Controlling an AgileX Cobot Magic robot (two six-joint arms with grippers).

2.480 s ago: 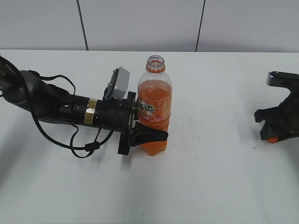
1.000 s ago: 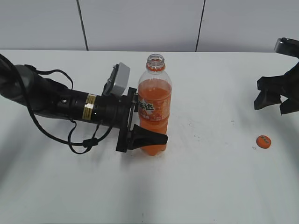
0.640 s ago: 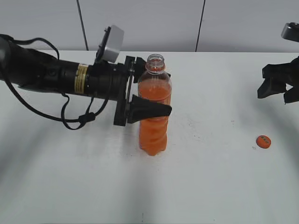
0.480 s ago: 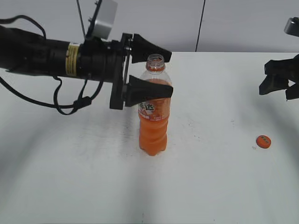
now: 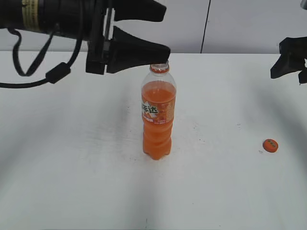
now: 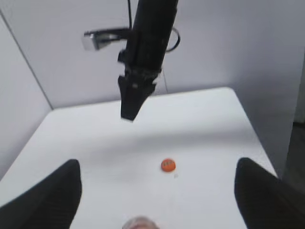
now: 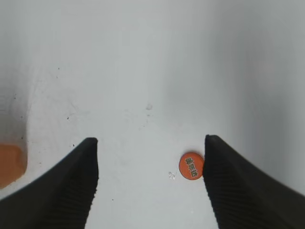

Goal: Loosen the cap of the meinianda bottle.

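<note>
The meinianda bottle [image 5: 159,117] stands upright mid-table with its neck bare and no cap on it. Its blurred mouth shows at the bottom edge of the left wrist view [image 6: 140,223]. The orange cap [image 5: 270,145] lies on the table at the right. It also shows in the left wrist view [image 6: 167,165] and the right wrist view [image 7: 191,166]. My left gripper [image 5: 163,28] is open and empty, raised above and left of the bottle's neck. My right gripper [image 7: 151,181] is open and empty, high above the cap; it shows at the exterior view's right edge [image 5: 291,60].
The white table [image 5: 76,158] carries only the bottle and the cap. A grey panelled wall [image 5: 240,24] runs behind the table's far edge. The right arm [image 6: 145,57] hangs in the left wrist view's background.
My left gripper has let go of the bottle and risen from its label to above its neck. My right gripper has let go of the cap, left it on the table and risen.
</note>
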